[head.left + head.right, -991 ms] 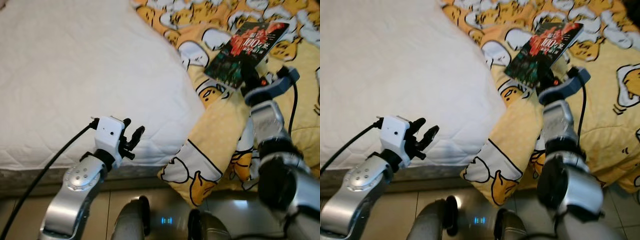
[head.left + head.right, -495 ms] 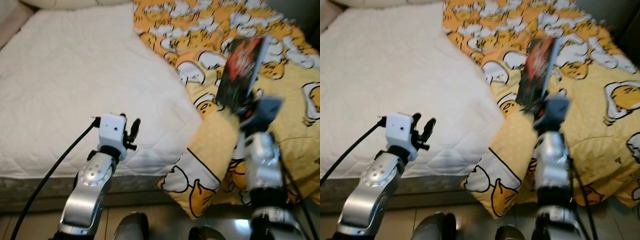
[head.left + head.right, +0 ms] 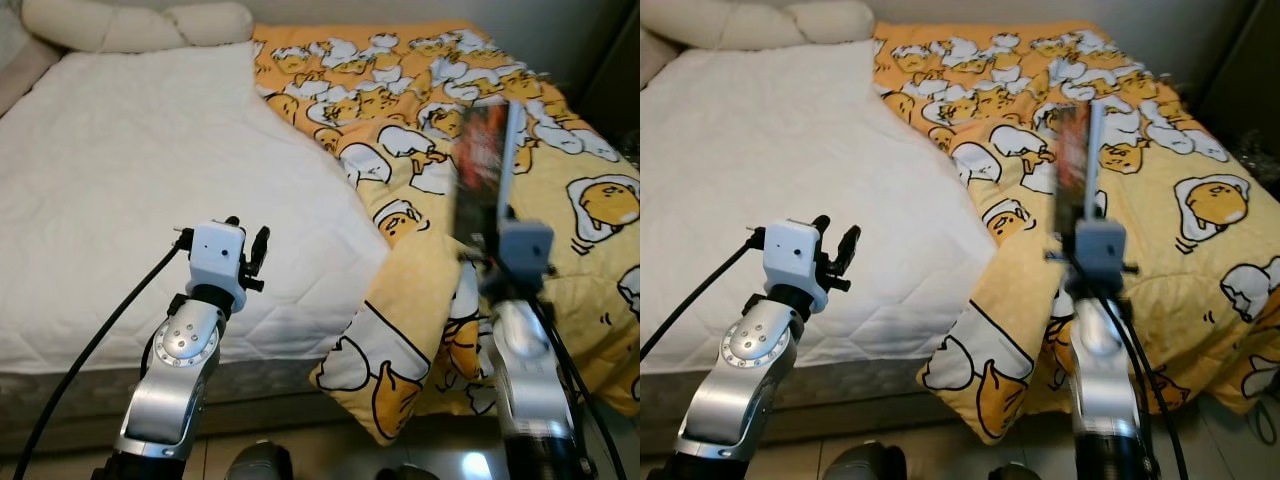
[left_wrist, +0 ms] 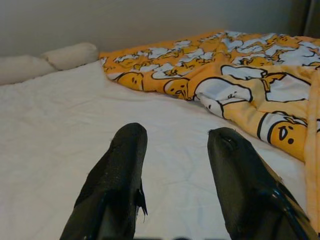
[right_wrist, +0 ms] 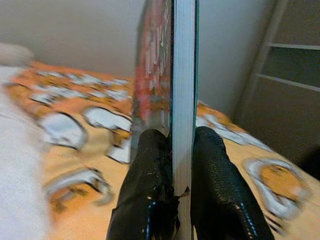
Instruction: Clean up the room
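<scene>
Right gripper (image 5: 172, 142) closed on the lower end of a book (image 3: 482, 165), one black finger pressed on each cover, the white page block between them. Book held upright above the yellow blanket (image 3: 590, 200), clear of it, long axis pointing up and away from the wrist, red and dark cover turned toward the robot's left, thin edge facing the head camera. Slightly blurred there, so title not readable. Left gripper (image 4: 175, 150) empty, fingers spread apart, hovering above the white mattress (image 3: 110, 180) near its front edge, well apart from the book. Pillows (image 3: 130, 22) lying at the far end of the bed. Probably a carry step of the tidying: book already lifted, no place to put it down visible yet. Dark shelves (image 5: 287, 80) seen behind the book in the right wrist view, perhaps the destination, but not certain. Grip only at the lower end of one long edge, so some risk of the tall book tipping or sliding during a turn.
</scene>
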Tool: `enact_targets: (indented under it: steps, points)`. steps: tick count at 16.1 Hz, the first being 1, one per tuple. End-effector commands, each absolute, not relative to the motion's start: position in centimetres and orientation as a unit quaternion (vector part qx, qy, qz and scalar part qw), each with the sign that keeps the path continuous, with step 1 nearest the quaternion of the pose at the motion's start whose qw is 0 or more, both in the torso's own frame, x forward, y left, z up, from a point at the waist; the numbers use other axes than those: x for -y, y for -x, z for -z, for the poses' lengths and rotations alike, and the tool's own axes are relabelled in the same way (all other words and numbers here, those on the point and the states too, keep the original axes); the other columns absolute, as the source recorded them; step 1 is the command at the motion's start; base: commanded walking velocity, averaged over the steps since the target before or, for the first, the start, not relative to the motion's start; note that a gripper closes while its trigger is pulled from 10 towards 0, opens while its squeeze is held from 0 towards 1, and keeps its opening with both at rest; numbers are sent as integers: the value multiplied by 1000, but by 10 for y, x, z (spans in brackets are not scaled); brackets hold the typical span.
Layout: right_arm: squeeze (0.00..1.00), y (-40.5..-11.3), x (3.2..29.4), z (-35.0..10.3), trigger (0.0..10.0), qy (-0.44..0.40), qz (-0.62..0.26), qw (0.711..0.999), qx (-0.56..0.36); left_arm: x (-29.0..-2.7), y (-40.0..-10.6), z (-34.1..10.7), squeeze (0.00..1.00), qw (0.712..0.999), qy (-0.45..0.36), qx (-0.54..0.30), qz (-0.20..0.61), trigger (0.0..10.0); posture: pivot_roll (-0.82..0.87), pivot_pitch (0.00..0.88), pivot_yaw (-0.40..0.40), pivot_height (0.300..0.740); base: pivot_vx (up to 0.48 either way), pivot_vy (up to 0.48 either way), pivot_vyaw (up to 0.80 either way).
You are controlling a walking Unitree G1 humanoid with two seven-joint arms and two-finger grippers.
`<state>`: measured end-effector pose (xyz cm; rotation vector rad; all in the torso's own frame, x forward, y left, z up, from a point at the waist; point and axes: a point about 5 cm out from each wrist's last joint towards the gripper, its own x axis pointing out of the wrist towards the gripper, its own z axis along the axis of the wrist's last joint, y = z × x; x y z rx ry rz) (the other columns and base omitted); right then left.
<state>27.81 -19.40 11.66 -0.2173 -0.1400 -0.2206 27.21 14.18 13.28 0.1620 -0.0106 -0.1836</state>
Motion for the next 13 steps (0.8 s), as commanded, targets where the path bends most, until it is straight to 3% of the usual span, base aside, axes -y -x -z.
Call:
enact_targets:
  steps: [1,7,13]
  points:
    - [0,-277,188,-129,10000,111,122,981,104,-143,-275,-132,0,992,-89,5,93,10000,5,0,47,740,0,319,0]
    - [0,-262,180,-128,10000,64,117,987,95,-150,-276,-134,0,993,-85,9,83,10000,-1,0,21,740,0,318,0]
    - [0,-271,186,-129,10000,38,89,994,56,-152,-275,-132,0,993,-92,5,78,10000,-9,14,36,740,0,319,0]
